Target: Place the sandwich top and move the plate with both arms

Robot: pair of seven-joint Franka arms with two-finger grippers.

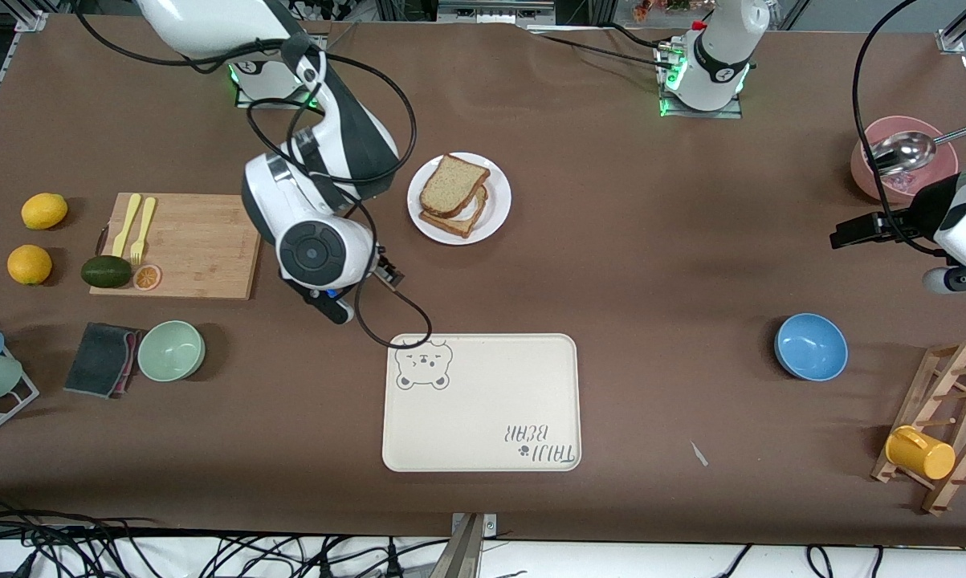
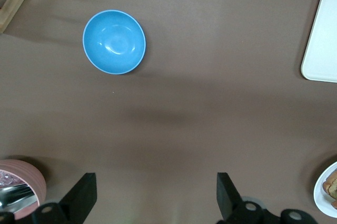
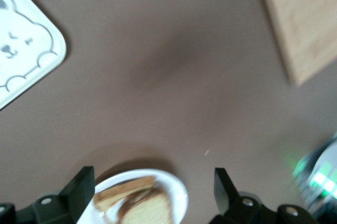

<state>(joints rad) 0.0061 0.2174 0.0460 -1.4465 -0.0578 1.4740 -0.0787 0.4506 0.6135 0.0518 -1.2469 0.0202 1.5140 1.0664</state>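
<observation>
sandwich top (image 1: 453,185) rests on the stacked sandwich on the plate (image 1: 495,221), placement apparently done | right gripper (image 3: 150,190) released, empty, above table beside plate | left gripper (image 2: 155,195) spread wide, waiting near blue bowl (image 1: 810,346)

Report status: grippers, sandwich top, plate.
Left gripper open, waiting over bare table. Right gripper open beside plate. Sandwich top stacked on plate. Nothing in the way.

White arms (image 1: 306,217) with black joint caps, looping black cables, seemingly black claws.
</observation>
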